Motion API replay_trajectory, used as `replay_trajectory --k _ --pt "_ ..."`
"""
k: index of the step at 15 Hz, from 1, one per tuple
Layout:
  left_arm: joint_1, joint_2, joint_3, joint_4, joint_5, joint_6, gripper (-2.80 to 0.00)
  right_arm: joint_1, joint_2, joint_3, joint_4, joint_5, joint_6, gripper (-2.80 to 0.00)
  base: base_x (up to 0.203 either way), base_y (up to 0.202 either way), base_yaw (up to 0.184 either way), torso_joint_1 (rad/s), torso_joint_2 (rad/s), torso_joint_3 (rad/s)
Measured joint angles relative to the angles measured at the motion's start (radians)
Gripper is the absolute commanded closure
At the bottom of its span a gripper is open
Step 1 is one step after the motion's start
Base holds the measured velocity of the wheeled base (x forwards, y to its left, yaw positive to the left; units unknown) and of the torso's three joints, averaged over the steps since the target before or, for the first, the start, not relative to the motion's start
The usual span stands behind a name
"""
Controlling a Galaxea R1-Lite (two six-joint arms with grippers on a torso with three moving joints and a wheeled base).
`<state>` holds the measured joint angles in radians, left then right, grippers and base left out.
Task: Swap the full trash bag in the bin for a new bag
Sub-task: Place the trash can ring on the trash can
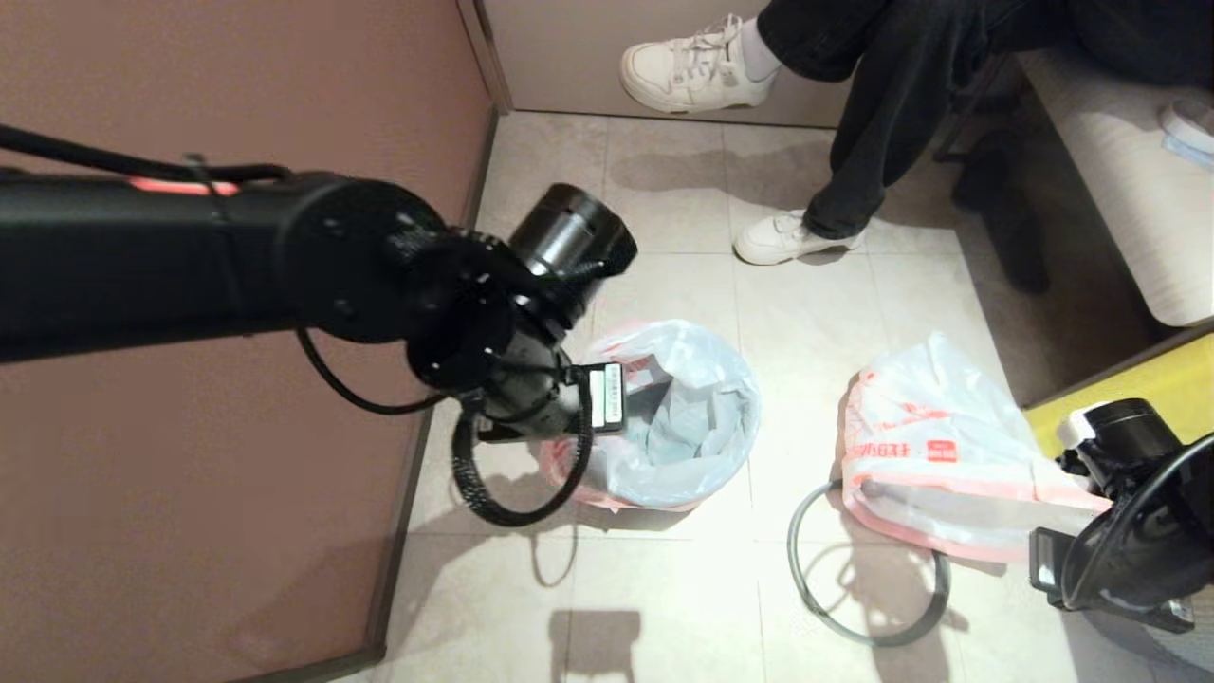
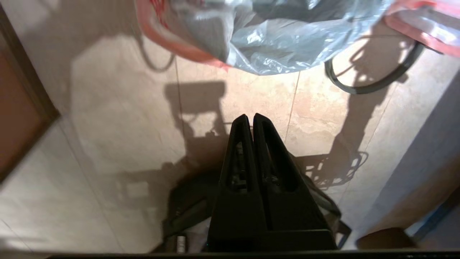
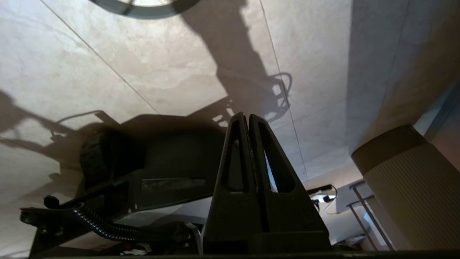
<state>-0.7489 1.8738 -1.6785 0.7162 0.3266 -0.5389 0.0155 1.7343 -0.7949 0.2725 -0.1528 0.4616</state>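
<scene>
Basically, new bag (image 1: pixel 685 417) lined the bin; full bag (image 1: pixel 934 455) sat beside it, left gripper (image 2: pixel 250 118) and right gripper (image 3: pixel 248 117) both closed, empty.

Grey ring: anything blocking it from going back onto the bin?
Yes. The full trash bag lies over the far edge of the grey ring, on the side away from the robot, pinning it. Nothing visible lies on the floor between the ring and the bin, lined with the new bag.

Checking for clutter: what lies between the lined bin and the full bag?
Only bare floor tile separates the bin from the full bag, seen in the head view.
</scene>
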Motion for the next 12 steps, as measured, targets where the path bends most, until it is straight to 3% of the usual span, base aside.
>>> replay_trajectory --k 2,3,5,7,12 --pt "0.000 -0.071 0.017 -0.002 0.017 0.107 0.00 0.026 0.002 0.026 -0.033 -0.002 0.000 0.00 0.000 0.000 0.000 0.000 0.00 0.000" --pt "-0.007 -0.081 0.026 -0.003 0.042 0.121 0.00 0.030 0.003 0.039 -0.055 -0.005 -0.001 0.00 0.000 0.000 0.000 0.000 0.00 0.000" --pt "-0.022 -0.058 0.042 -0.019 0.139 0.120 0.00 0.028 0.005 0.069 -0.071 -0.011 -0.009 0.00 0.000 0.000 0.000 0.000 0.00 0.000" --pt "-0.023 -0.014 0.052 -0.083 0.193 0.112 0.00 0.001 0.026 0.069 -0.074 -0.018 -0.057 0.00 0.000 0.000 0.000 0.000 0.00 0.000" --pt "0.051 0.043 0.034 -0.151 0.196 0.106 0.00 -0.109 0.223 -0.058 -0.079 -0.019 -0.197 0.00 0.000 0.000 0.000 0.000 0.00 0.000"
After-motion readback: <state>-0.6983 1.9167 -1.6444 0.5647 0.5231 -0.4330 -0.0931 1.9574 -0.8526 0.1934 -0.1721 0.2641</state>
